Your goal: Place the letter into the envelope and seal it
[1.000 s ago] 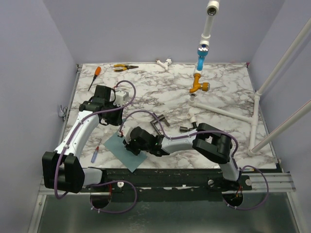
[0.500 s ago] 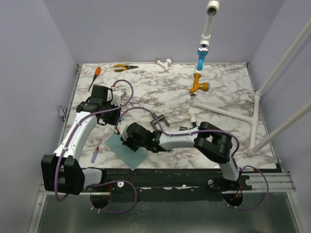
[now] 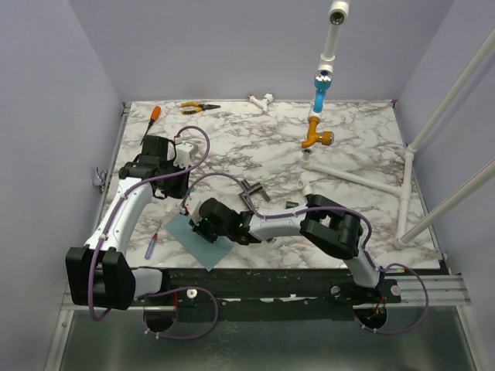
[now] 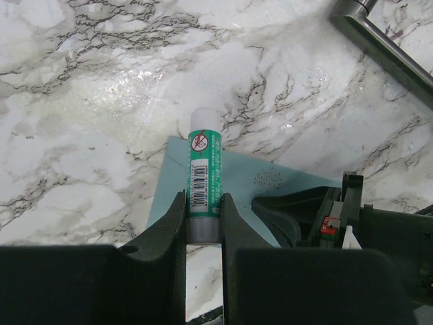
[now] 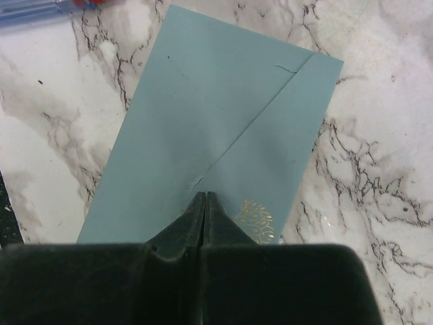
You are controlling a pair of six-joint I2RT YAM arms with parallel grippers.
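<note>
On a white marble desk (image 3: pixel 348 154), the right hand (image 5: pixel 205 200), fingers closed together, rests on a flat teal paper envelope (image 5: pixel 203 122); the left hand (image 4: pixel 203 203) grips a green glue stick (image 4: pixel 204 169).

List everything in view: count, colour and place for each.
envelope: one, teal, flat at front left
glue stick: one, green, in the left gripper
screwdriver: one, blue handle, left of the envelope
screwdriver: one, orange handle, far left
pliers: one, yellow handles, far edge
metal piece: one, grey, centre
pipe assembly: one, white with blue and orange fittings, far right
letter: none visible
left gripper: one, black, shut on the glue stick
right gripper: one, black, shut, over the envelope
</note>
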